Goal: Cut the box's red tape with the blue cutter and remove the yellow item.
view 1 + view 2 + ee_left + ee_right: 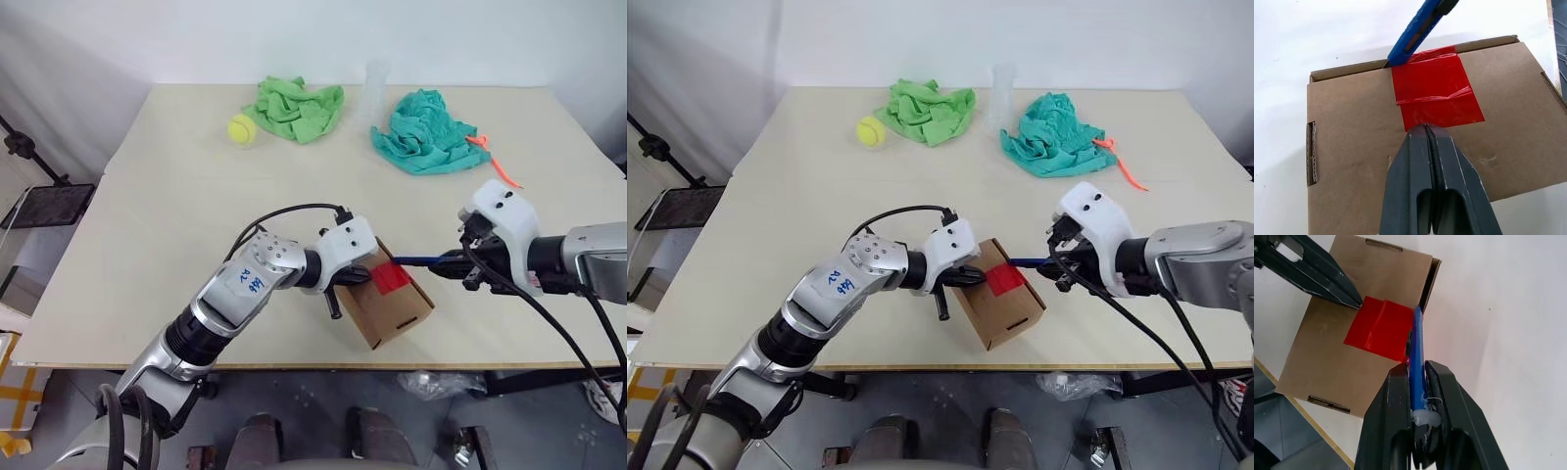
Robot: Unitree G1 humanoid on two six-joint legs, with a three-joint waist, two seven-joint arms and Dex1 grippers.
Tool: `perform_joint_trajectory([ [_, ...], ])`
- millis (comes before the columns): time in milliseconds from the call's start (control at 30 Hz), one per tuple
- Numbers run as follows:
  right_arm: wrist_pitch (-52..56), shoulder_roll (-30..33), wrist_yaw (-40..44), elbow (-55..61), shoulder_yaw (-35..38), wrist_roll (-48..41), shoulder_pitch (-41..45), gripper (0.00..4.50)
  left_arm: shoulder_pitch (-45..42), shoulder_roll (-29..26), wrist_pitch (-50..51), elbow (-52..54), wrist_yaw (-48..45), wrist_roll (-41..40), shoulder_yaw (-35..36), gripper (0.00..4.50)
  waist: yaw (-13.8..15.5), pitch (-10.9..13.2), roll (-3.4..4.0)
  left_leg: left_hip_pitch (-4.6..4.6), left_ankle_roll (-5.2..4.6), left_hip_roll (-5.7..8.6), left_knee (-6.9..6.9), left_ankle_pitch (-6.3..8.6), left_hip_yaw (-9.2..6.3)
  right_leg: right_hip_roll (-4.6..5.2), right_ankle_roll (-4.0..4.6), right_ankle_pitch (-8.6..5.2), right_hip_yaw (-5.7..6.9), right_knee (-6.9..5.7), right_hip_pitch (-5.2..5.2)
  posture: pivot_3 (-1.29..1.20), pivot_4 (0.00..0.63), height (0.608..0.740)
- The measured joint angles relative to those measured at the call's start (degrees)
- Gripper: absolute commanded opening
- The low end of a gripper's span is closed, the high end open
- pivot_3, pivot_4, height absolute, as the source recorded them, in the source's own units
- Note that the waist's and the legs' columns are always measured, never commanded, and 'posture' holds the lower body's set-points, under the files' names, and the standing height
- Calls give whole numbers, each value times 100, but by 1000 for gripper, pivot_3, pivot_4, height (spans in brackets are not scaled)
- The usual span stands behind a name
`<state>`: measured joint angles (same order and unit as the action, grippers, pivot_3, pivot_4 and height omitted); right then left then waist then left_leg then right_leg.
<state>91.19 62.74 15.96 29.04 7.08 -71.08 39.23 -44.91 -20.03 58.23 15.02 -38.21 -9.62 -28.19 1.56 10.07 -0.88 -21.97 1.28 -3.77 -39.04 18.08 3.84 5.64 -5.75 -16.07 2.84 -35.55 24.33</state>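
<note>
**Inspector:** Nearest the head camera you have the left gripper point(338, 294), fingers pressed together with nothing between them, tips bearing on the box point(390, 305). The box sits at the near edge of the table point(147, 245), tilted, red tape point(391, 277) on its upper face.

**Operator:** And the right side?

**Inspector:** Just to the right of the box, your right gripper point(453, 262) pinches the blue cutter point(413, 259), whose tip points at the tape. Well beyond the box lie a tennis ball point(242, 129), a green cloth point(297, 106), a clear cup point(378, 90), a teal cloth point(427, 132) and an orange strip point(493, 162). None obstructs your work.

**Operator:** Left wrist view?

**Inspector:** Closed fingertips point(1426, 134) rest at the tape's near edge. The cutter's tip meets the box where the tape folds over its far edge. The tape is wrinkled there. I judge the cardboard light and thin-walled; it will slide or dent unless you keep it pinned.

**Operator:** Right wrist view?

**Inspector:** Your fingers point(1396, 401) clamp the cutter near its rear end, a long lever, so I expect it to twist under side load. It lies along the tape's edge beside the box's open gap. The yellow item cannot be seen; I presume it is inside. Your left fingers are the one obstruction, lying close to the likely cutting line.
</note>
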Motion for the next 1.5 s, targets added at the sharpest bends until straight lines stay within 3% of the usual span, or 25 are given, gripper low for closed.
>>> perform_joint_trajectory([
  [467,-93,800,-910,-413,-160,-1668,35,163,-44,40,59,-27,60,0,-8,18,0,0,0,-5,-1,0,0,1,-1,1,16,-7,0,10,0,0,150,740],
  [800,-836,2077,-1175,-365,-391,-2841,-437,163,-87,88,61,-122,60,0,-11,18,8,0,-2,-10,-2,1,-1,1,0,1,42,-18,-1,27,-1,0,150,740],
  [1000,-1142,2641,-1168,-189,-407,-3097,-920,163,-128,107,36,-207,60,1,-13,18,-1,-1,-4,-16,-2,0,-1,1,3,1,59,-14,-2,54,-3,0,150,740],
  [1167,-1294,2883,-1079,-128,-19,-3180,-1310,163,-137,116,-24,-252,60,2,-20,18,3,-1,-4,-22,-2,0,-1,1,5,1,60,-10,-3,69,-3,0,150,740],
  [1367,-1205,2872,-802,-322,1344,-3162,-1730,163,-141,116,-183,-342,50,6,-53,18,18,-1,-4,-23,-2,0,-1,1,8,1,59,-6,-5,76,-5,0,150,740],
  [1500,-1154,2389,-877,-478,2363,-2879,-2087,163,-154,115,-336,-448,33,8,-95,18,26,-4,-10,-20,-4,0,-2,0,7,1,56,8,-2,105,-23,0,150,740],
])
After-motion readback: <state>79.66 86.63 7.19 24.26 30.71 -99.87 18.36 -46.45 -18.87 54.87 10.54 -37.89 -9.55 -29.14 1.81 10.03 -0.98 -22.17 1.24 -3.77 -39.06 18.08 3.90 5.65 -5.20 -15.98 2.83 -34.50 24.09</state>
